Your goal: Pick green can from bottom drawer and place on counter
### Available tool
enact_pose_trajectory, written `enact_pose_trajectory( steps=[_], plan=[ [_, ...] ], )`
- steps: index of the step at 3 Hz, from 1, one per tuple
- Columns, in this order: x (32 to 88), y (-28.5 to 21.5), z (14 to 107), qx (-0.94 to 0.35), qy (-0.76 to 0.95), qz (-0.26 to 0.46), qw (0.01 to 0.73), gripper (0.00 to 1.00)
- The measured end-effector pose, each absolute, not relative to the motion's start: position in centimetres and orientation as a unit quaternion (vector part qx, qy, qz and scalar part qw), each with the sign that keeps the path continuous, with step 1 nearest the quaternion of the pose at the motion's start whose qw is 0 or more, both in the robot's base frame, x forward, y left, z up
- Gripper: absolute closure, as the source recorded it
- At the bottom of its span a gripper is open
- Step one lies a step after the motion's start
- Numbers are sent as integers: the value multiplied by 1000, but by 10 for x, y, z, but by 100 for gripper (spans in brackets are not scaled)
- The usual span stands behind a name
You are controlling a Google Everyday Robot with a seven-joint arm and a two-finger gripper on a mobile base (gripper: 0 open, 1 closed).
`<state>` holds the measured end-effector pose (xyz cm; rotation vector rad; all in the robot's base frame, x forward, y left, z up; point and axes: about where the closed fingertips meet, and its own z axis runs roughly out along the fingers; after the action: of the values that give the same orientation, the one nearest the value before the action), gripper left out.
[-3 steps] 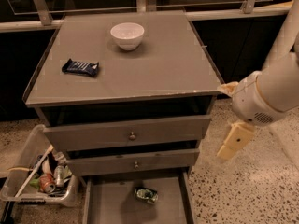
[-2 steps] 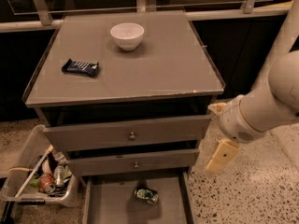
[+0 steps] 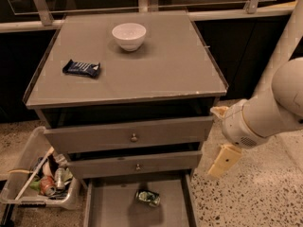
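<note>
The green can (image 3: pixel 147 197) lies on its side on the grey floor of the open bottom drawer (image 3: pixel 111 208), near its back middle. The counter (image 3: pixel 161 70) is the flat grey cabinet top above the drawers. My gripper (image 3: pixel 216 141) hangs to the right of the cabinet, level with the two upper drawer fronts, above and to the right of the can. Its two pale fingers stand wide apart and hold nothing: one sits by the counter's front right corner, the other (image 3: pixel 223 160) points down.
A white bowl (image 3: pixel 129 35) and a dark blue snack bar (image 3: pixel 81 68) sit on the counter. Two closed drawer fronts with round knobs (image 3: pixel 134 137) are above the open drawer. A white bin (image 3: pixel 33 193) with a red can (image 3: pixel 46 186) and other litter stands on the speckled floor at left.
My arm has swung left, closer to the cabinet's right side, and the gripper has dropped a little. The green can, bowl and snack bar have not moved.
</note>
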<state>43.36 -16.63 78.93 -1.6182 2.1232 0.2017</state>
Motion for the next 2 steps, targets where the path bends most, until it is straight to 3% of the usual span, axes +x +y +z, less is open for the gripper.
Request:
enact_pose_trajectory(
  steps=[2],
  plan=[
    [436, -148, 677, -553, 776, 156, 262, 0]
  ],
)
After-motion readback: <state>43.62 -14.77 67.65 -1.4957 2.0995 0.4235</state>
